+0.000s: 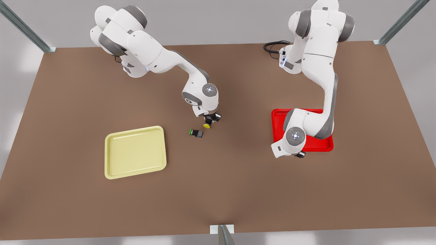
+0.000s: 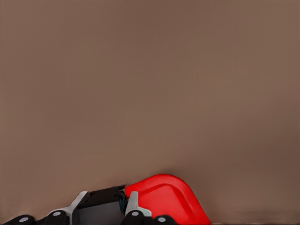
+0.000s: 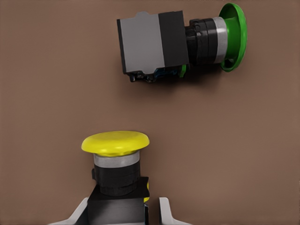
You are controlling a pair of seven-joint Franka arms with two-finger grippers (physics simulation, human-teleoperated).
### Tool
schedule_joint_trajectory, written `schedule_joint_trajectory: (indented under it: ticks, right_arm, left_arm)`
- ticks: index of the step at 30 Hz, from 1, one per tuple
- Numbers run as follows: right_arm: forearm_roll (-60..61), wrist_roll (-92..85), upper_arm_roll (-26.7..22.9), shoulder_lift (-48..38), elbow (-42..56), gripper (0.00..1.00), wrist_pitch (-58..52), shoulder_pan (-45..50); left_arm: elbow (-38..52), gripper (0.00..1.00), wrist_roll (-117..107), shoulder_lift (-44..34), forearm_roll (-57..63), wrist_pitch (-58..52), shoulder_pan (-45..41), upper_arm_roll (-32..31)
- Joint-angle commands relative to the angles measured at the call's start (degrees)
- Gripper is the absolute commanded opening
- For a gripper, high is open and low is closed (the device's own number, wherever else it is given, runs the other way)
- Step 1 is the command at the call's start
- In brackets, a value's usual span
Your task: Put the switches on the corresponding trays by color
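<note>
Pale yellow rectangular tray [image 1: 135, 151] empty on brown table [image 1: 218, 190]. Right gripper [image 1: 210, 119] clamps yellow-capped switch [image 3: 115, 161] beside green-capped switch [image 3: 176, 44]. Left gripper [image 2: 105, 206] grips a dark switch body [image 2: 101, 206] at red tray [image 1: 316, 143] corner.

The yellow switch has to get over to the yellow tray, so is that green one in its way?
Partly. The right gripper holds the yellow switch. The green switch lies on its side on the table between it and the yellow tray, just off the straight line. Nothing else is between them.
</note>
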Motion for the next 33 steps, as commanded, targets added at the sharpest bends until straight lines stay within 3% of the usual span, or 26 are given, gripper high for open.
schedule_joint_trajectory:
  ticks: [1,9,11,15,18,23,27,30,31,33]
  right_arm:
    - [0.0,-0.07,0.0,0.0,0.0,0.57,0.0,0.0]
    - [0.0,-0.33,0.0,-0.27,0.09,0.54,-0.09,-0.09]
    - [0.0,-0.33,0.0,-0.18,0.09,0.54,-0.09,0.0]
    - [0.0,-0.33,0.0,-0.27,0.09,0.53,-0.09,0.0]
    - [0.0,-0.34,0.0,-0.79,0.09,0.53,-0.09,-0.09]
    - [0.0,-1.48,0.0,-2.55,-0.44,0.53,-0.26,-0.44]
    - [0.26,-5.78,0.0,-6.15,-1.93,0.53,-2.9,-2.9]
    - [0.44,-10.7,0.0,-9.32,-4.83,0.53,-3.52,-5.27]
    - [0.44,-12.02,0.0,-10.55,-5.71,0.53,-3.52,-6.15]
    - [0.7,-17.73,0.0,-13.8,-7.73,0.53,-6.15,-8.7]
  left_arm:
    - [-2.19,0.51,0.72,-0.85,-1.47,2.09,-0.03,0.69]
    - [-18.02,0.56,9.6,-5.77,-1.56,3.69,-0.12,7.73]
    - [-18.02,1.0,9.6,-5.07,-1.56,3.78,-0.03,7.73]
    - [-18.02,1.0,9.51,-5.07,-1.65,3.42,-0.03,7.73]
    - [-11.26,1.0,8.37,-5.86,-6.48,-0.71,-0.21,7.73]
    - [13.87,1.0,-6.57,-5.77,-13.43,-18.19,-0.29,8.69]
    - [22.23,1.0,-10.61,-7.62,-12.99,-20.22,0.58,8.61]
    - [21.97,1.0,-10.79,-13.33,-2.71,-21.54,19.3,-13.89]
    - [21.79,1.0,-10.79,-14.03,-2.35,-21.98,21.77,-16.97]
    - [22.23,1.0,-11.93,-13.24,-2.35,-22.59,21.24,-17.06]
